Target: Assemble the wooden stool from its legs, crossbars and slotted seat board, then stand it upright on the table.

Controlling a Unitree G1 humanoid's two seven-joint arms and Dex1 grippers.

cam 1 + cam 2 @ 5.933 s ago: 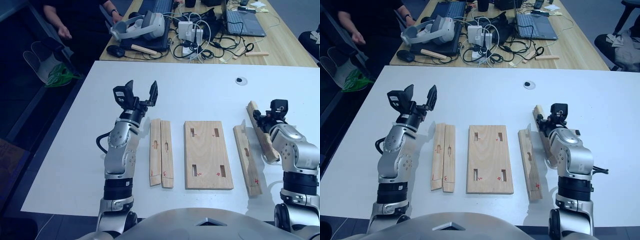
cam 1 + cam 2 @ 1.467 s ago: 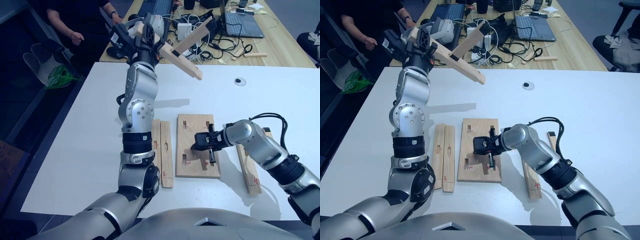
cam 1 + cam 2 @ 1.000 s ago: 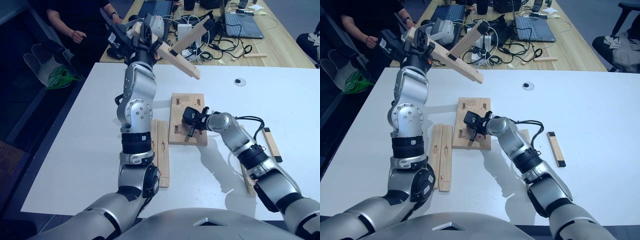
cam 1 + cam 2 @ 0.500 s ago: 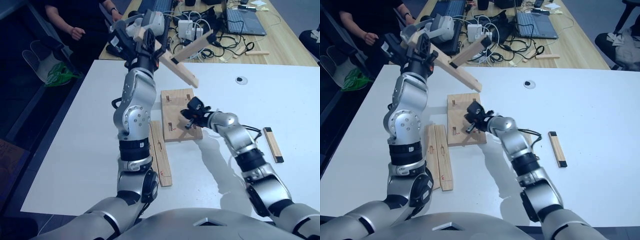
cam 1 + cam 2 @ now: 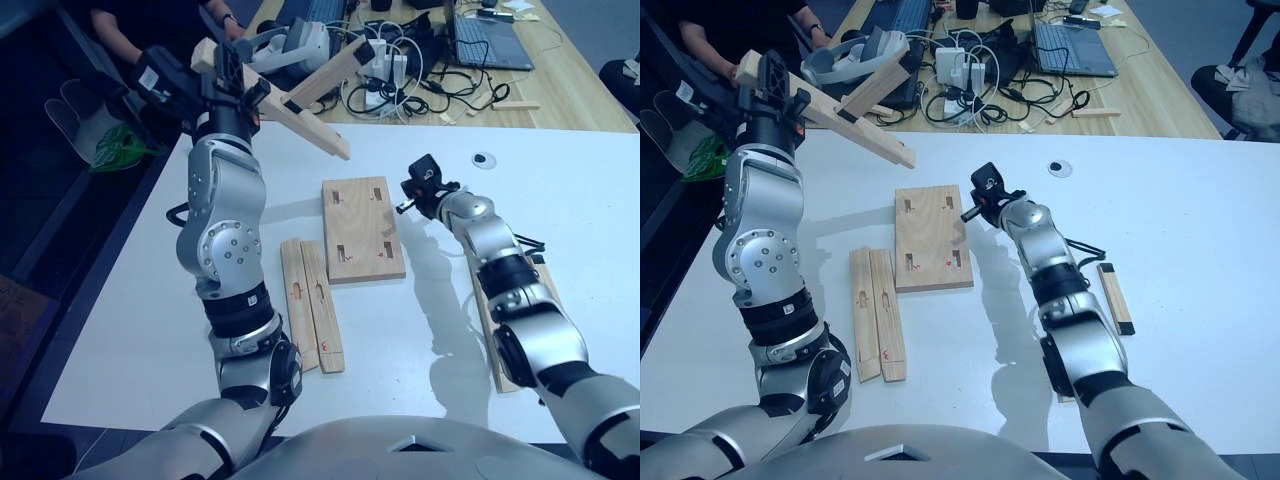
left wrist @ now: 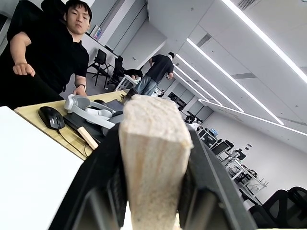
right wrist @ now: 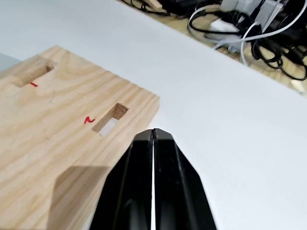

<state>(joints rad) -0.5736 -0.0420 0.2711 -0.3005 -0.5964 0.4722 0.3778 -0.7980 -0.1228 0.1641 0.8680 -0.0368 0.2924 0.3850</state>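
Item 1, slotted seat board (image 5: 362, 232): a pale rectangular plank with four rectangular slots and red marks beside them. It lies flat near the middle of the tabletop, long sides running from the near edge toward the far edge.

Item 2, two legs (image 5: 311, 305): flat slotted strips, side by side and touching, just off the board's near-left corner.

Item 3, joined bars (image 5: 305, 122): two bars fixed at an angle, held in the air above the far-left part of the tabletop. One end is clamped in the left claw (image 5: 228, 80).

Item 4, short crossbar (image 5: 1112, 298): dark ends, lying flat toward the right edge.

Item 5, long strip (image 5: 484, 330): lies near the short crossbar, partly hidden.
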